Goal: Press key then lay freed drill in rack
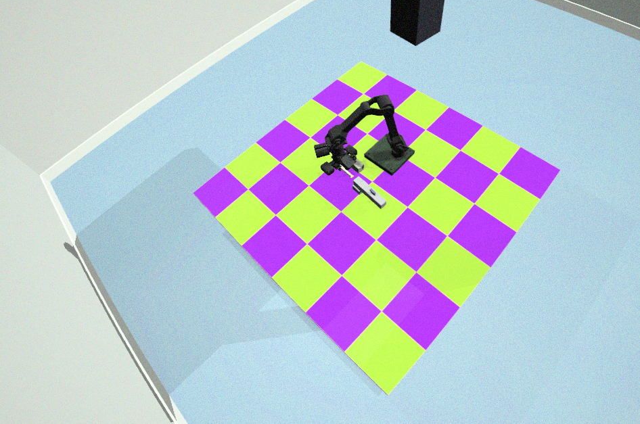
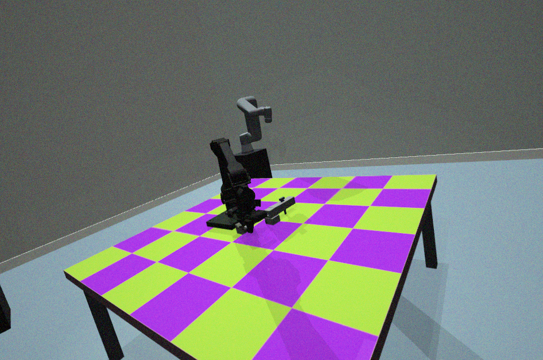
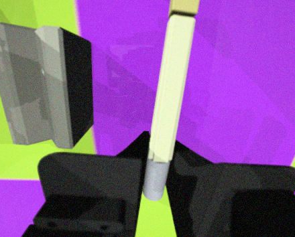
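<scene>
In the wrist view, the gripper (image 3: 155, 167) fills the near edge, its two dark fingers clenched on the drill (image 3: 170, 90). They pinch its pale grey round shank at the near end. From there the cream, slender body of the drill runs away from the camera, ending in a tan tip at the far edge of the picture. The drill hangs over a purple square of the checked table (image 3: 244, 84), apart from the surface as far as the shadow suggests. To the left of it, a little farther off, stands the rack (image 3: 46, 87), a grey block with a black face turned toward the drill; drill and rack are near each other but not touching.

From the top view, the arm (image 1: 361, 119) bends down from its dark base plate (image 1: 388, 154) toward the left, with the gripper low over the table. Just right of and nearer than the gripper lies a long grey housing (image 1: 369, 191) with a small dark key (image 1: 372, 192) on top; the drill is clear of it.

In the exterior view, beyond the table's far edge, a black pedestal (image 2: 254, 162) carries a second, grey arm (image 2: 253, 121). A grey wall rises behind it.
</scene>
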Robot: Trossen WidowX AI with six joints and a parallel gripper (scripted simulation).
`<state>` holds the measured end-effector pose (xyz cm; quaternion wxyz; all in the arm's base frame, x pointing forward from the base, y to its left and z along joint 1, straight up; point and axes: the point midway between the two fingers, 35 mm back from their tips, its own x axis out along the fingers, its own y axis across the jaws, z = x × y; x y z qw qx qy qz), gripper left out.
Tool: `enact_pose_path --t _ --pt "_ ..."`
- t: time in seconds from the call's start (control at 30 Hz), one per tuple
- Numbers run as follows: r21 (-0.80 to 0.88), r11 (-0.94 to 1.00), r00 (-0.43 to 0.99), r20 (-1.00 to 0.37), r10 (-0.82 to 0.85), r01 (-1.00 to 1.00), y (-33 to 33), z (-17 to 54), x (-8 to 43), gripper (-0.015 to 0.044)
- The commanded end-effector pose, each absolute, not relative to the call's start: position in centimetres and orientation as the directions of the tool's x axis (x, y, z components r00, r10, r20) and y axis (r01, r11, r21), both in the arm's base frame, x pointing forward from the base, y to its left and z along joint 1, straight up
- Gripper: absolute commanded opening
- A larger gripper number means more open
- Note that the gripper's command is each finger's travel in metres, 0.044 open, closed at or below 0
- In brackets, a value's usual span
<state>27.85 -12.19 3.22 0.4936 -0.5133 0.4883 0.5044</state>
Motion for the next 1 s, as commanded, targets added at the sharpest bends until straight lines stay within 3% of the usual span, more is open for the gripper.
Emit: enact_pose_path --t 0.0,0.97 --pt "-0.020 -0.039 0.020 -1.000 -0.010 -0.999 -12.9 3.5 28.1 0.0000" --pt "-0.019 -0.039 0.020 -1.000 -0.009 -0.999 -12.3 4.5 27.6 0.0000"
